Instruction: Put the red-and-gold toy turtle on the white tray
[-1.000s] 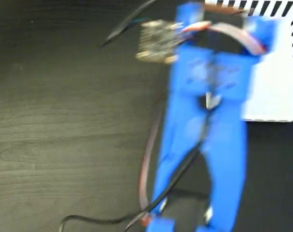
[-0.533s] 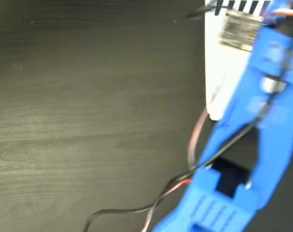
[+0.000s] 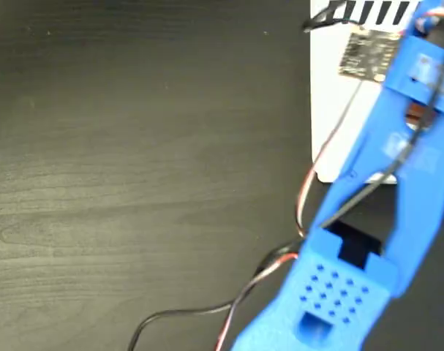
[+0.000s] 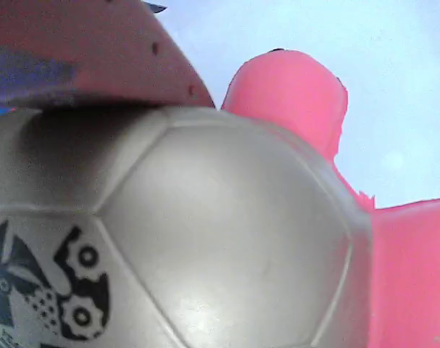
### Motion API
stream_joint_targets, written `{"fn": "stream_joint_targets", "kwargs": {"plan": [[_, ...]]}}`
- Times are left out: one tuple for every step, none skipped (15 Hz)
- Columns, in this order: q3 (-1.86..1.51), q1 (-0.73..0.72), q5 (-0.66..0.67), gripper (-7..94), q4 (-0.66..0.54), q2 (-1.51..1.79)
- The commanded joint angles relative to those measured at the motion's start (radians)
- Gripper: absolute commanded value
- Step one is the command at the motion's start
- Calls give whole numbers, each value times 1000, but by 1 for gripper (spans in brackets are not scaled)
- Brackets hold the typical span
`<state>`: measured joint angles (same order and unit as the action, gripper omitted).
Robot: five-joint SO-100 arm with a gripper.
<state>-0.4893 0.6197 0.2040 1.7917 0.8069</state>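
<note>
In the wrist view the red-and-gold toy turtle [image 4: 220,239] fills the frame. Its pale gold domed shell carries a black printed mark at the lower left, and coral-red limbs stick out on the right. My gripper [image 4: 154,217] is shut on it, with one finger [image 4: 82,51] pressed on the top of the shell and the other hidden. Pale white tray [image 4: 393,87] surface lies behind the turtle. In the fixed view my blue arm [image 3: 382,190] reaches over the white tray [image 3: 331,117] at the upper right, and the turtle and fingers are hidden there.
The dark wood-grain table [image 3: 134,175] stretches across the left and middle. Black and red cables [image 3: 229,307] trail from the arm along the bottom. A small circuit board [image 3: 369,53] rides on the wrist above the tray. The tray's striped edge [image 3: 375,11] runs along the top.
The arm has swung from the middle of the table to the right and now reaches over the tray. Over the last half second it shifted only slightly.
</note>
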Motion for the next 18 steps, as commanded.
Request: {"fn": "stream_joint_targets", "kwargs": {"plan": [[89,-15,5,0,17,-6],[120,-21,-6,0,17,-35],[141,-21,-12,0,17,-54],[150,-21,-12,0,17,-58],[160,-21,-11,0,17,-64],[166,-21,-6,0,17,-74],[172,-21,-6,0,17,-86],[173,-21,-5,0,17,-97],[173,-21,-5,0,17,-100],[173,-21,-5,1,17,-100],[173,-21,-5,1,17,-100],[172,-21,-5,4,17,-100],[169,-21,-5,9,18,-98],[167,-20,-2,17,18,-100],[161,-21,3,26,20,-100],[150,-21,8,39,20,-100],[146,-21,14,45,20,-98],[146,-21,17,51,20,-97]]}}
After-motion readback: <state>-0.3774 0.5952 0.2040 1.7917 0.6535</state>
